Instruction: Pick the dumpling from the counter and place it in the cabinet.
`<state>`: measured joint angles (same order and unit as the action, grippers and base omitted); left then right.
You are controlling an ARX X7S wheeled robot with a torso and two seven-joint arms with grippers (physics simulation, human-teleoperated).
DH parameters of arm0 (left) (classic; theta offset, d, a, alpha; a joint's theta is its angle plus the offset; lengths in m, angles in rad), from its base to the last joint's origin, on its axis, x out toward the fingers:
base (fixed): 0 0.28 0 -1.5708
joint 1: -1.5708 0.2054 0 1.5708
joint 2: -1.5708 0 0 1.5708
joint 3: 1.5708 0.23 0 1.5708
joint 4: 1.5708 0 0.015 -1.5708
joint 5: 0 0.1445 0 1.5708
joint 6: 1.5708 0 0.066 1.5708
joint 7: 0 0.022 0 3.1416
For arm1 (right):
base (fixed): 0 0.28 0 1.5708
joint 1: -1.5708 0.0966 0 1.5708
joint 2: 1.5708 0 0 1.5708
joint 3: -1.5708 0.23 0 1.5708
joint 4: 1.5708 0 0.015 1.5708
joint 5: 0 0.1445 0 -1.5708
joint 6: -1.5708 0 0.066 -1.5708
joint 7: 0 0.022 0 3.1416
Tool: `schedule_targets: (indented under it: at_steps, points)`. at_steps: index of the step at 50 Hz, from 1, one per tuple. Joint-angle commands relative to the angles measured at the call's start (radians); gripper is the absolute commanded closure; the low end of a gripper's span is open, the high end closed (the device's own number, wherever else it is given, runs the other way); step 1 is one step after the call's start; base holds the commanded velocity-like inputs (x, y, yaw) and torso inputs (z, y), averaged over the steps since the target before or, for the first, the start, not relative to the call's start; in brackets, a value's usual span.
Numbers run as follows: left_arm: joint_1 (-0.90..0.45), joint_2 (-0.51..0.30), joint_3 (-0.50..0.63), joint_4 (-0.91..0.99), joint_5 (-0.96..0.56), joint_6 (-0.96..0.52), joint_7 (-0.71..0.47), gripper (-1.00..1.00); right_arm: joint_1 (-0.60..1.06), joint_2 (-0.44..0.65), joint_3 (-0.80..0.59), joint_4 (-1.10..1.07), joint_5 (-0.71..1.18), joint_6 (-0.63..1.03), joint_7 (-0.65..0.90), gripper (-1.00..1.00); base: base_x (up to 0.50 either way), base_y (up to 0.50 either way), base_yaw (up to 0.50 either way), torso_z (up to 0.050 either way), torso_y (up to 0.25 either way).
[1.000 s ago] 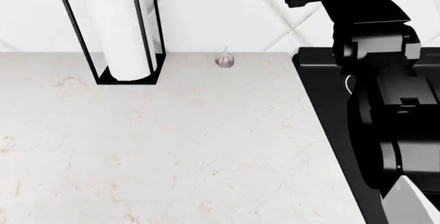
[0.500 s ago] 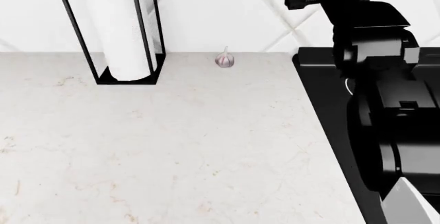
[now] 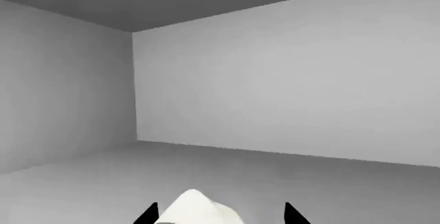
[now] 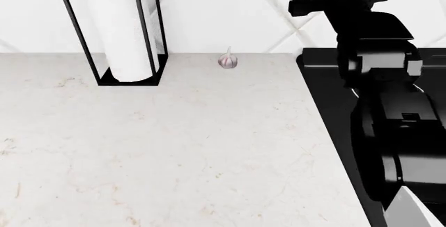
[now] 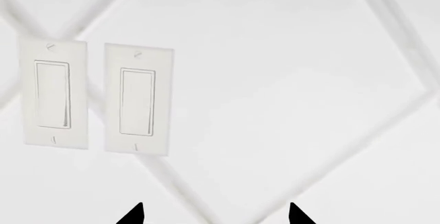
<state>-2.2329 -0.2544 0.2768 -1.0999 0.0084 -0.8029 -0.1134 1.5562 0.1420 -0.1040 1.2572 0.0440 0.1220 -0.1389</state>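
Note:
The dumpling (image 3: pixel 196 208), a cream-white dough lump, shows only in the left wrist view, low between my left gripper's (image 3: pixel 218 214) two black fingertips. The tips stand wide apart: one is next to the dumpling, the other is clear of it. The gripper is inside the cabinet, with its grey floor (image 3: pixel 309 183) and back wall (image 3: pixel 289 80) ahead. I cannot tell whether the dumpling rests on the floor. The white veined counter (image 4: pixel 174 143) fills the head view, and my left arm is out of that view. My right gripper (image 5: pixel 215 216) is open and empty, facing the wall.
A pinkish garlic bulb (image 4: pixel 228 60) lies at the counter's back edge. A black-framed paper towel holder (image 4: pixel 122 28) stands at the back left. The black stovetop (image 4: pixel 327 96) lies at the right under my raised right arm (image 4: pixel 376 55). Two light switches (image 5: pixel 96 98) are on the tiled wall.
In the head view my right arm's upper part has shifted slightly down and to the left. Nothing on the counter has moved.

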Motion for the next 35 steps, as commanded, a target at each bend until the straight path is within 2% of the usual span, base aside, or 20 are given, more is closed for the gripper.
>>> schedule_targets:
  at_steps: [1,8,15,23,30,35]
  points:
    - [0.037,0.067,-0.009,-0.209,-0.014,-0.015,0.156,-1.00,-0.046,0.001,0.002,-0.130,0.011,0.064,-0.017,-1.00,0.00,0.00,0.00,0.000,0.000]
    - [0.007,0.083,-0.039,-0.209,-0.025,0.023,0.254,-1.00,-0.069,-0.006,-0.008,-0.195,0.011,0.098,-0.023,-1.00,0.00,0.00,0.00,0.000,0.000]
    - [-0.015,0.095,-0.068,-0.209,-0.028,0.054,0.299,-1.00,-0.081,-0.014,-0.019,-0.215,0.009,0.103,-0.028,-1.00,0.00,0.00,0.00,0.000,0.000]
    - [-0.122,0.110,-0.171,-0.208,-0.076,0.068,0.377,-1.00,-0.097,-0.006,-0.022,-0.295,0.009,0.156,-0.019,-1.00,0.00,0.00,0.00,0.000,0.000]
    - [-0.123,0.070,-0.302,0.173,-0.126,-0.220,0.389,-1.00,-0.114,-0.003,-0.027,-0.355,0.010,0.198,-0.014,-1.00,0.00,0.00,0.00,0.000,0.000]
    - [-0.095,0.032,-0.310,0.456,-0.160,-0.413,0.383,-1.00,-0.116,-0.007,-0.031,-0.382,0.011,0.223,-0.008,-1.00,0.00,0.00,0.00,0.000,0.000]
